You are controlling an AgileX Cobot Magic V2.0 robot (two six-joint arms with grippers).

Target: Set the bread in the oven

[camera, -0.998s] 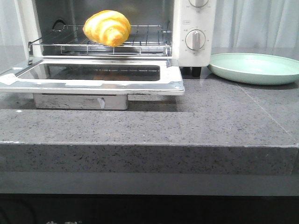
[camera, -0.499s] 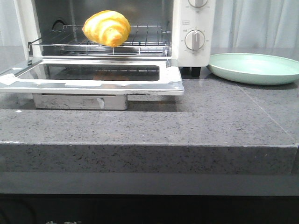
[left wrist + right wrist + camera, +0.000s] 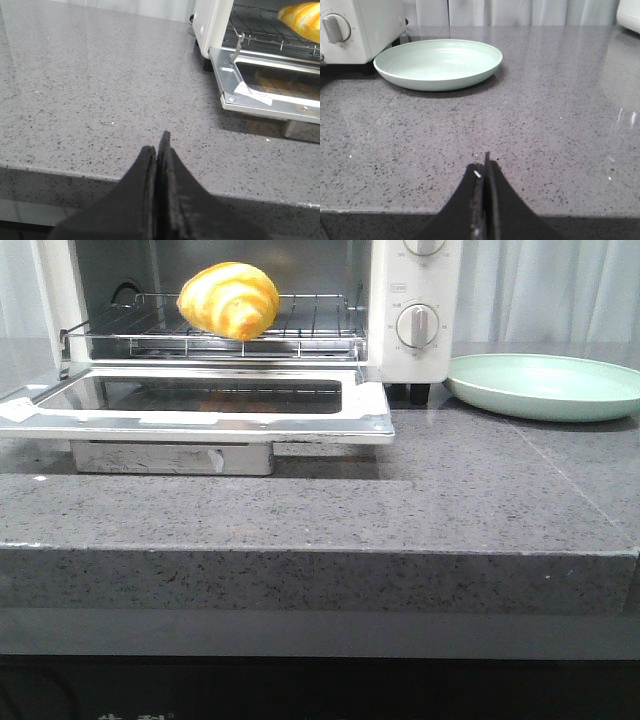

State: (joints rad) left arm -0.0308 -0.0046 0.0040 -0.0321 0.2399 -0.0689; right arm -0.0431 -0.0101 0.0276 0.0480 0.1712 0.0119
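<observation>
Bread (image 3: 229, 300) sits on rack inside oven (image 3: 410, 300), door down toward 6 o'clock; both grippers' jaws pressed together, empty, over desk (image 3: 300, 510); placing looks done, next prob. lift door shut.

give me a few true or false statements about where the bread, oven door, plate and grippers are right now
1. The bread lies on the wire rack inside the oven. True.
2. The oven door is shut. False: it hangs open, folded down flat.
3. The green plate holds a roll. False: nothing lies on it.
4. The left gripper is shut, holding nothing. True.
5. The right gripper grips the plate. False: it is shut, apart from the plate.
</observation>
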